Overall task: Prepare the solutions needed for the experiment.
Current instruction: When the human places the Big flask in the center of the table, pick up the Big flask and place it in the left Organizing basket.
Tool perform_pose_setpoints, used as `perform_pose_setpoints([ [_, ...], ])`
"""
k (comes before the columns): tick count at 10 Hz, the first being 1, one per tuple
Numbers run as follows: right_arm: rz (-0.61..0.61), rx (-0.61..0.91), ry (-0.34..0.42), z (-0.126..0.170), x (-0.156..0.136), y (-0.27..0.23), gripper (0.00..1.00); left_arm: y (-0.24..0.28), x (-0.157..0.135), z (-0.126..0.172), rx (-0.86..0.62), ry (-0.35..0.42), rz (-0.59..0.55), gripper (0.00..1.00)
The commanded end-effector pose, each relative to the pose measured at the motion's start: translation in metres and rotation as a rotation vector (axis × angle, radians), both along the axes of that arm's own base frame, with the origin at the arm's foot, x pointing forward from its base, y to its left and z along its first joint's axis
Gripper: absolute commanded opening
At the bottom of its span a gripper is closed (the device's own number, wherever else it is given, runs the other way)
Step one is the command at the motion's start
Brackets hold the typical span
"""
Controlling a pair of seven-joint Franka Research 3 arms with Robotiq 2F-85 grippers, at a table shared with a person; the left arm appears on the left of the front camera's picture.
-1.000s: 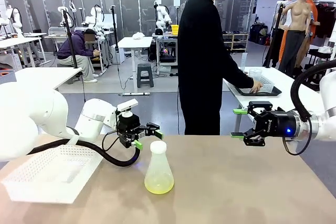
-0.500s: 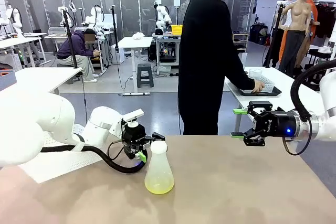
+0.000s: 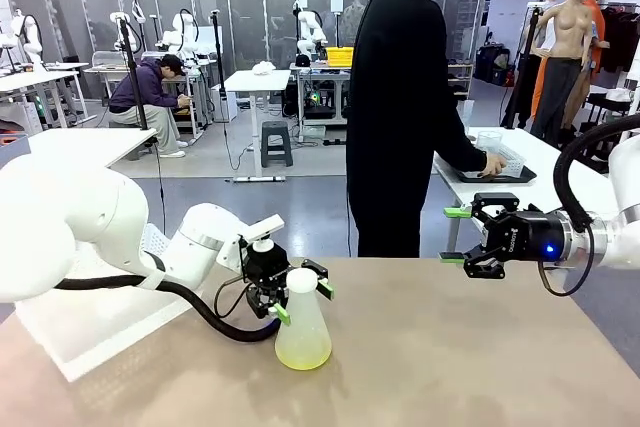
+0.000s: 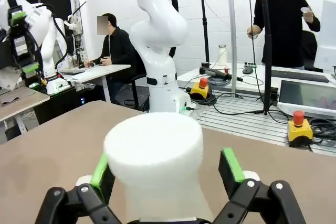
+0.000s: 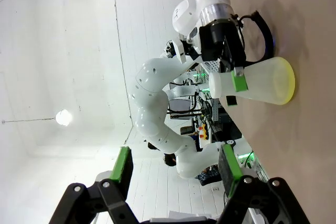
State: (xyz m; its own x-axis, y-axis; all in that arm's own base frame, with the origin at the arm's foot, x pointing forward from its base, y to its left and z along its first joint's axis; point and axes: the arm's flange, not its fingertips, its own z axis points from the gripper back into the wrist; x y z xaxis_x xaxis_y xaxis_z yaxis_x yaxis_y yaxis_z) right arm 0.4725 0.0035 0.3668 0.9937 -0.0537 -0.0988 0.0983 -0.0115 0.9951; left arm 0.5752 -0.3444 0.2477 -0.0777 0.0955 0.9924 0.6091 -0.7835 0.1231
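A translucent conical flask (image 3: 303, 330) with a white cap stands on the tan table, a little left of centre. A shallow layer of pale yellow-green solution (image 3: 303, 353) lies in its bottom. My left gripper (image 3: 304, 298) is open and straddles the flask's neck, one green pad on each side. In the left wrist view the white cap (image 4: 154, 153) sits between the open fingers (image 4: 231, 164) with a gap on the right. My right gripper (image 3: 455, 236) hangs open and empty over the table's far right edge. From the right wrist view, the flask (image 5: 262, 80) lies far beyond the open right gripper (image 5: 176, 165).
A white perforated tray (image 3: 85, 332) lies on the table's left, partly behind my left arm. A person in black (image 3: 400, 107) stands at the far edge, one hand (image 3: 490, 163) on a dark tray on the neighbouring table.
My left gripper has swung right and toward the flask, from beside it to bracketing its neck. The right arm and the flask have stayed still.
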Motion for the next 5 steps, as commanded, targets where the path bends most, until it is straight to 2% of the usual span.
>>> perform_pose_setpoints([
  [1,0.002,-0.002,-0.003,0.001,0.0,0.001,0.83,0.009,-0.029,-0.002,-0.024,-0.017,0.041,1.0],
  [2,0.002,-0.002,-0.003,0.001,0.0,0.001,0.83,0.008,-0.03,-0.004,-0.054,-0.003,0.022,1.0],
  [5,0.002,-0.002,-0.003,0.001,0.0,0.001,0.83,0.001,-0.043,-0.008,-0.089,-0.037,0.01,1.0],
])
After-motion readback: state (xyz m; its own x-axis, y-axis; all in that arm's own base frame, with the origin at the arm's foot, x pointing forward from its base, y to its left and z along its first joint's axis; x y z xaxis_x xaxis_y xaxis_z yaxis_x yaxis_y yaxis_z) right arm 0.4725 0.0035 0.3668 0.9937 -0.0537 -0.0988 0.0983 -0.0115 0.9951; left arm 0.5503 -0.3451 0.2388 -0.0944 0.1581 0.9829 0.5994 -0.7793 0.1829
